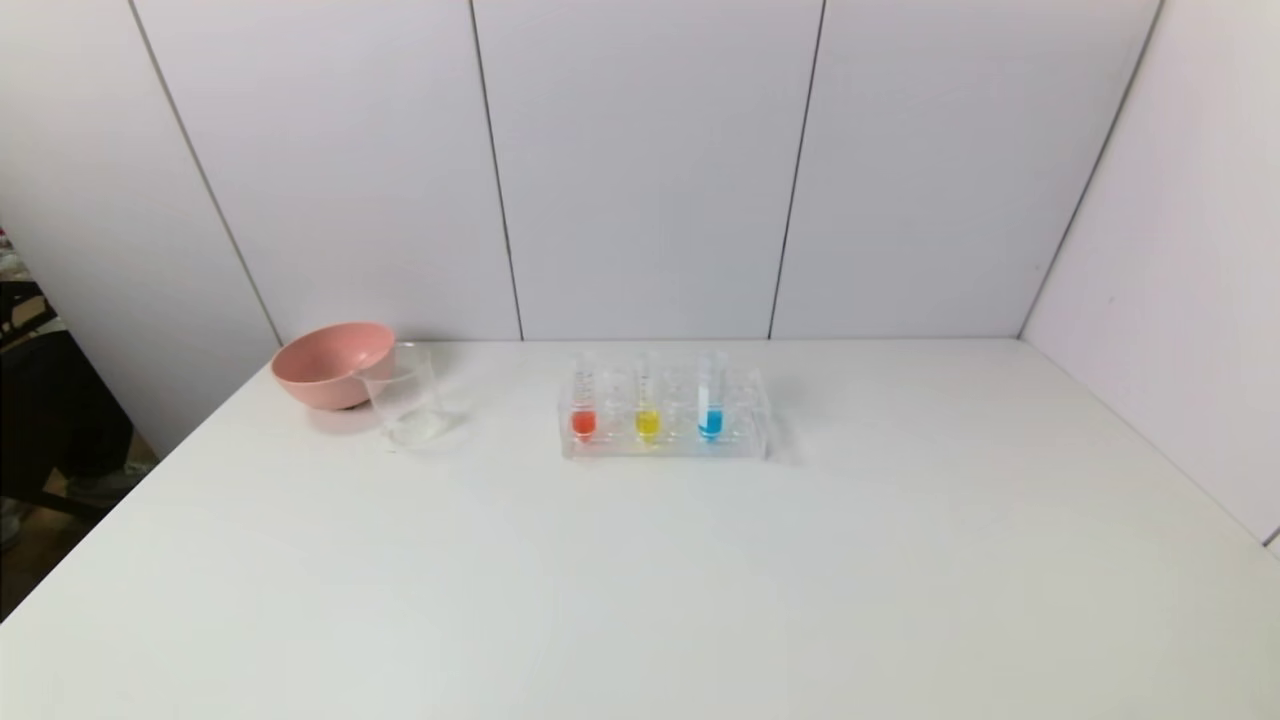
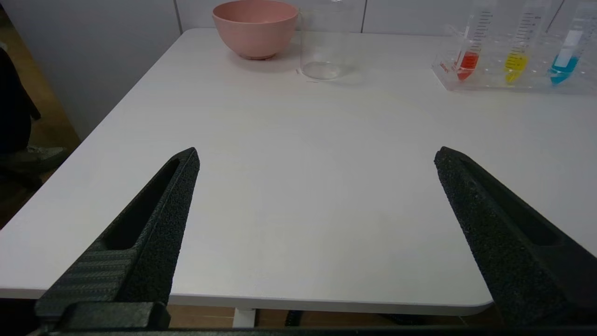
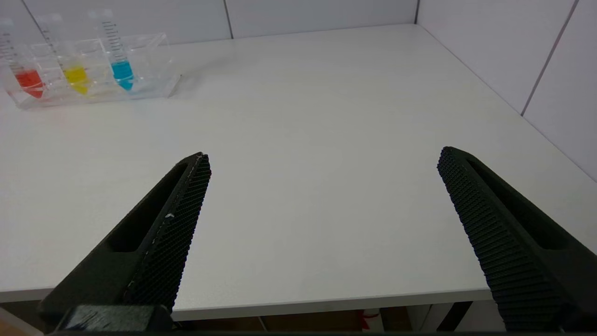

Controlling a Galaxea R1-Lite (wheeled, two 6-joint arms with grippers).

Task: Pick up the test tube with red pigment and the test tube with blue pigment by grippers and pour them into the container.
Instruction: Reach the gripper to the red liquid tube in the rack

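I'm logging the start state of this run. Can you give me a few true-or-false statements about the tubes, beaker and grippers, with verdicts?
1. The test tube with red pigment stands in the rack. True.
2. The test tube with blue pigment stands between the other two. False: the yellow tube does.
3. The container stands beside the pink bowl. True.
4. The left gripper holds a tube. False: open, empty.
5. The right gripper is open. True.

- We see the left gripper: matte black, grainy jaws, long tapered wedges with slotted hollows.
- We see the right gripper: black jaws, finely ribbed inner faces.
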